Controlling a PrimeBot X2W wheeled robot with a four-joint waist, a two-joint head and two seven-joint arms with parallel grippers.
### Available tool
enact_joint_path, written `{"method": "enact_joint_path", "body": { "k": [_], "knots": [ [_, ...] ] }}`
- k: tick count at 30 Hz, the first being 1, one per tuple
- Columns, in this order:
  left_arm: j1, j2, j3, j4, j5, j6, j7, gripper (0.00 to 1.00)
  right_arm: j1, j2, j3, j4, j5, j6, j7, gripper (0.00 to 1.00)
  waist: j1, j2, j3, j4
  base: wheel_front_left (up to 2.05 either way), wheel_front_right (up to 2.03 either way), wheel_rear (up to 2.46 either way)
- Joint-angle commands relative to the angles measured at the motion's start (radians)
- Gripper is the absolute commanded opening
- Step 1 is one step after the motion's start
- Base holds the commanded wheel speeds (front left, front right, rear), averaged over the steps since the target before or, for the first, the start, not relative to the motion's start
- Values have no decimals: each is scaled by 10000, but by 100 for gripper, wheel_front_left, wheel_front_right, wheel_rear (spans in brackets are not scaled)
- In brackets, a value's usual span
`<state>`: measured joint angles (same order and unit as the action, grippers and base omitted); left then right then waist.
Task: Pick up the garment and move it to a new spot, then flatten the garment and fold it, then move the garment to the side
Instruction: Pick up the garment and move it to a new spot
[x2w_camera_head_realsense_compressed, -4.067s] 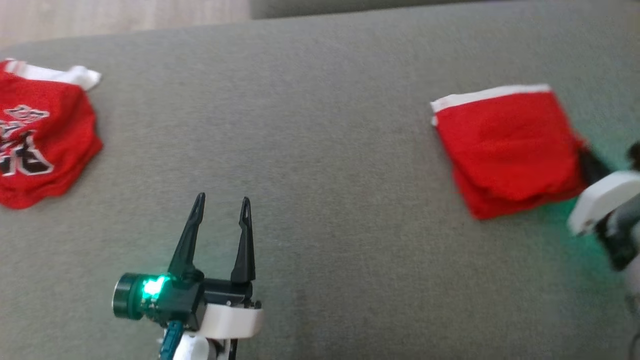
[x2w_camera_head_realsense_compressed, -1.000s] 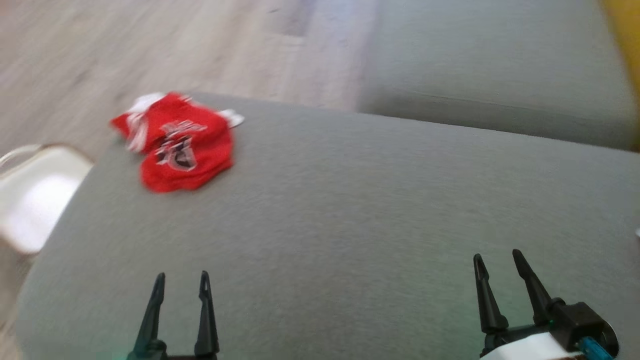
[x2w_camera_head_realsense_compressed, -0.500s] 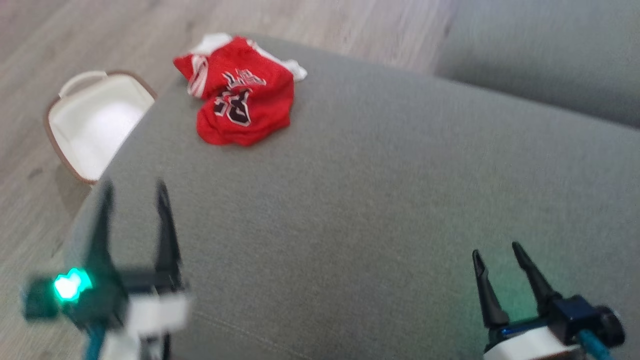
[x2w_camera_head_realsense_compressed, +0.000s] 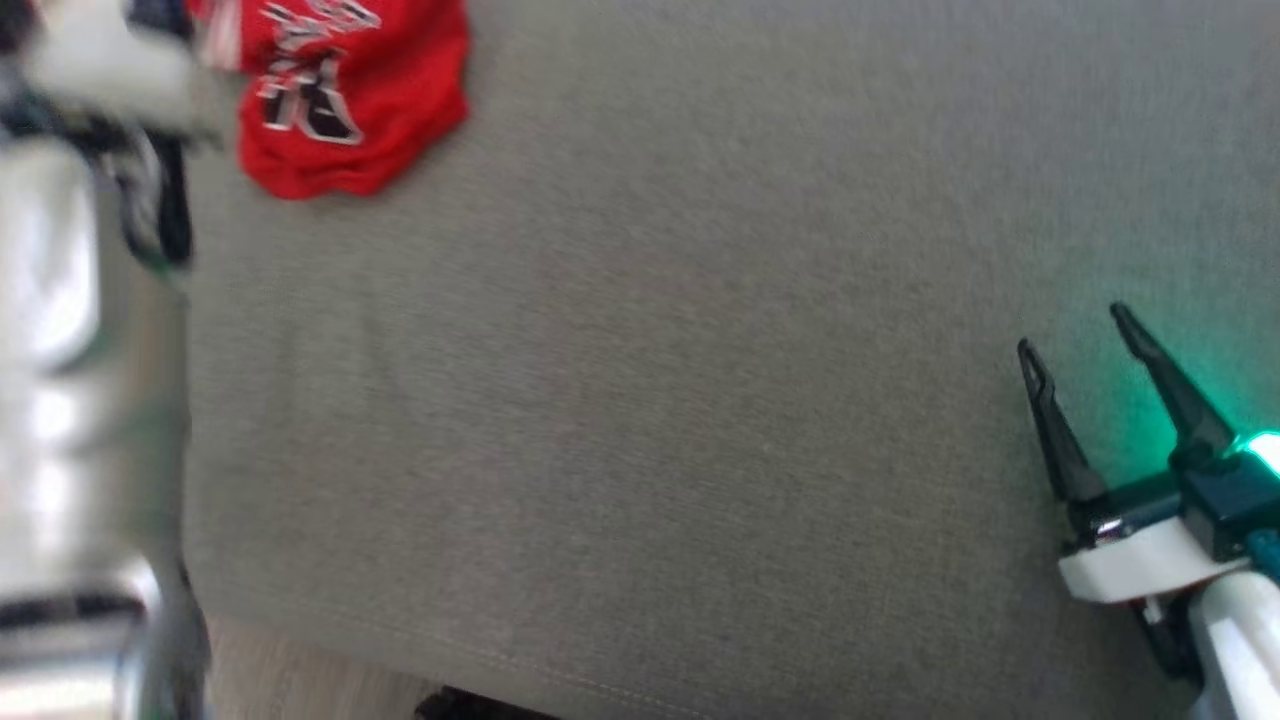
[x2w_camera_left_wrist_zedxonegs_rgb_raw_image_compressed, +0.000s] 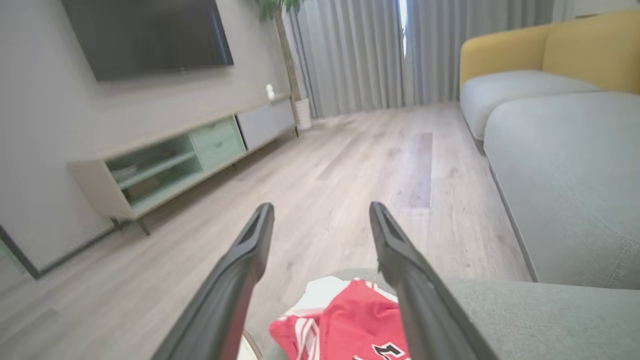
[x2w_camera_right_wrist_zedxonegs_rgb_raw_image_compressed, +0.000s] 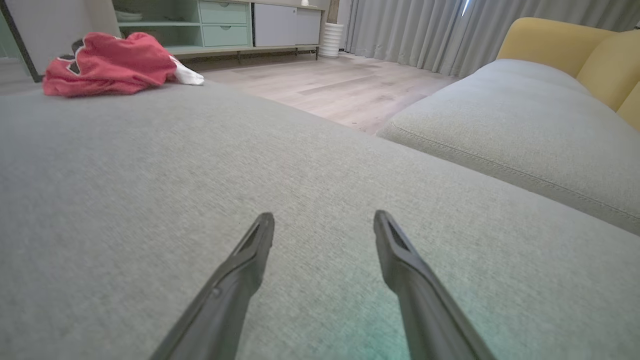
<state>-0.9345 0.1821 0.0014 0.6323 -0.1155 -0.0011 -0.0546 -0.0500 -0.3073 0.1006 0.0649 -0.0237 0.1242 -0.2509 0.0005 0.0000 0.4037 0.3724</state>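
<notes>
since the picture from half a second ago, the head has tipped down and the left arm (x2w_camera_head_realsense_compressed: 80, 300) has swung up along the left edge, so it is now a pale blur next to the shirt (x2w_camera_head_realsense_compressed: 350, 90). the shirt sits on the far left corner of the grey sofa (x2w_camera_head_realsense_compressed: 700, 350), close to where the sofa ends and the floor (x2w_camera_left_wrist_zedxonegs_rgb_raw_image_compressed: 350, 165) starts. in the left wrist view the left gripper (x2w_camera_left_wrist_zedxonegs_rgb_raw_image_compressed: 321, 207) hangs above it with both fingers spread wide and nothing between them. the shirt (x2w_camera_left_wrist_zedxonegs_rgb_raw_image_compressed: 360, 320) shows low down in the gap between those fingers, so it lies just below and a little ahead of them. the fingers point out over the floor, not down, so i think the arm has to tip down to reach the shirt. the right gripper (x2w_camera_head_realsense_compressed: 1072, 328) is at the other end of the sofa, well apart from the shirt, also spread wide and holding nothing. from the right wrist view, that gripper (x2w_camera_right_wrist_zedxonegs_rgb_raw_image_compressed: 324, 216) points across bare sofa and the shirt (x2w_camera_right_wrist_zedxonegs_rgb_raw_image_compressed: 107, 62) is far off at the top left. so the left arm is much nearer and looks like the one to do the pick. the shirt is red, with white trim and black and white letters. it is all bunched up in a soft lump, not flat, so i cannot tell which way its long side runs.
</notes>
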Motion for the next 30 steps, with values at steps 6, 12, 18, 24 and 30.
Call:
{"method": "enact_joint_path", "body": {
  "k": [6, 12, 18, 24, 30],
  "knots": [
    [-2089, 785, 1211, 3454, -1195, 111, 1838, 100, -433, -240, 345, -654, -218, 65, -109, 100, -5, 0, 1461, -1317, 0, 0, 0],
    [-2428, 1025, 1235, 4944, -1336, -3, 2237, 100, -662, -114, 401, -791, -265, 65, -109, 100, -5, 0, 1844, -1742, 0, 0, 0],
    [-2445, 1206, 1042, 5743, -1275, -212, 1921, 0, -890, 36, 338, -860, -337, 65, -109, 100, -5, 0, 2002, -2017, 0, 0, 0],
    [-2852, 1752, 327, 5401, -545, -362, -202, 0, -894, 180, 321, -666, -320, 65, -109, 100, -5, 0, 1554, -2092, 0, 0, 0],
    [-3490, 2039, -615, 4921, 246, -721, -1629, 0, -729, 698, 543, -376, -115, 65, -109, 100, -5, 0, 54, -2336, 0, 0, 0]
  ]
}}
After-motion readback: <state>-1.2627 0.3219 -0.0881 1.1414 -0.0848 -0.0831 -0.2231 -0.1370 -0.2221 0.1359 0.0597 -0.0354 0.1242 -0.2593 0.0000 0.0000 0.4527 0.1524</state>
